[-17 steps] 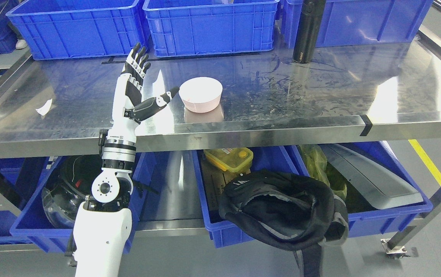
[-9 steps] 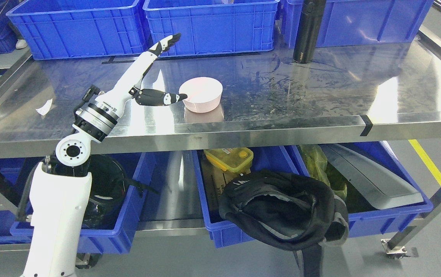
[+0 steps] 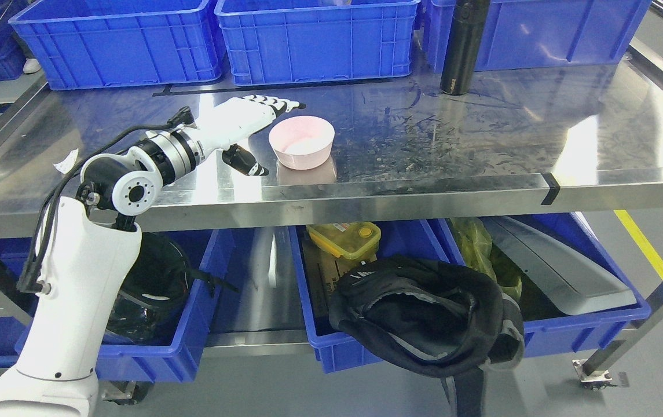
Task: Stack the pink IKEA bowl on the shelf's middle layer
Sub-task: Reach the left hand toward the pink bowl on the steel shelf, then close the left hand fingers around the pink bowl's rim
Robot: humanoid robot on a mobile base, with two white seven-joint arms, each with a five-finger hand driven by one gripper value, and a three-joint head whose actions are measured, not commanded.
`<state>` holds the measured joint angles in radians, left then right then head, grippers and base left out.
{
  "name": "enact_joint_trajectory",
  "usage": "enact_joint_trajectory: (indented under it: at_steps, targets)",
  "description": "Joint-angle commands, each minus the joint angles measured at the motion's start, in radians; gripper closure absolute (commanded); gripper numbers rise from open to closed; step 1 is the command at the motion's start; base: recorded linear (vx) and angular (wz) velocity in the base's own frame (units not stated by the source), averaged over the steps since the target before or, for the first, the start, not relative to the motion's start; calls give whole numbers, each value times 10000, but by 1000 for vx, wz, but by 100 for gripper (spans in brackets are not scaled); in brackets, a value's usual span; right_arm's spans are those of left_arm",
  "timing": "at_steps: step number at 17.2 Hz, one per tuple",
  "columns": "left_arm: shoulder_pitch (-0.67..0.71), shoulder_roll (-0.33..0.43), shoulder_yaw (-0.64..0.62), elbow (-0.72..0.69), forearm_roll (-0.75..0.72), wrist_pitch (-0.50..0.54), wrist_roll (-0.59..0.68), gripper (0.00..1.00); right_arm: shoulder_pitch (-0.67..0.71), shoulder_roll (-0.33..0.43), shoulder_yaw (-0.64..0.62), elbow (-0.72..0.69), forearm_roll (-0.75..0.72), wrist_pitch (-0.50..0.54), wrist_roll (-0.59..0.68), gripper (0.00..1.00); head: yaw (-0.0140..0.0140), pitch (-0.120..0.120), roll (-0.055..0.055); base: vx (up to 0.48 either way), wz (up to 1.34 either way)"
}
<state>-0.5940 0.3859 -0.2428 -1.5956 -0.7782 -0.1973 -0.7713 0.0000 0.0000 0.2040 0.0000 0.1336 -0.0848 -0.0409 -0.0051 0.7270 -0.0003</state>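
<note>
Left hand open beside the pink bowl on the steel shelf.

We see the left hand [image 3: 248, 124] reaching in from the lower left over the metal shelf [image 3: 424, 150], back of the hand up, its fingers [image 3: 279, 105] stretched out flat and its thumb [image 3: 244, 162] hanging down, holding nothing. The pink bowl [image 3: 301, 141] stands upright near the shelf's front edge, just beside the hand, with the fingertips level with its far-left rim; we cannot tell whether they touch it. A black bottle [image 3: 463, 46] stands upright toward the back edge, well apart from the bowl. Blue crates [image 3: 314, 40] line the back edge. Below the shelf, more blue bins [image 3: 360, 341] hold a yellow box [image 3: 345, 238] and dark fabric [image 3: 424, 315].
</note>
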Motion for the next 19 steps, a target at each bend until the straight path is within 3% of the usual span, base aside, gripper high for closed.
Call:
enact_joint_trajectory:
  at_steps: [1,5,19]
  targets:
    - [-657,38,-1622,615,-1361,56,-814,0,153,-175,0,-175,-1,4,-51,0,0,0,0,0,0]
    - [-687,-912,-1560,1013,-1391,224,-939,1,153,-175,0,-175,-1,4,-51,0,0,0,0,0,0]
    - [-1101,-1006,-1100,1950,-1898,440,-985,15,153,-175,0,-175,-1,4,-51,0,0,0,0,0,0]
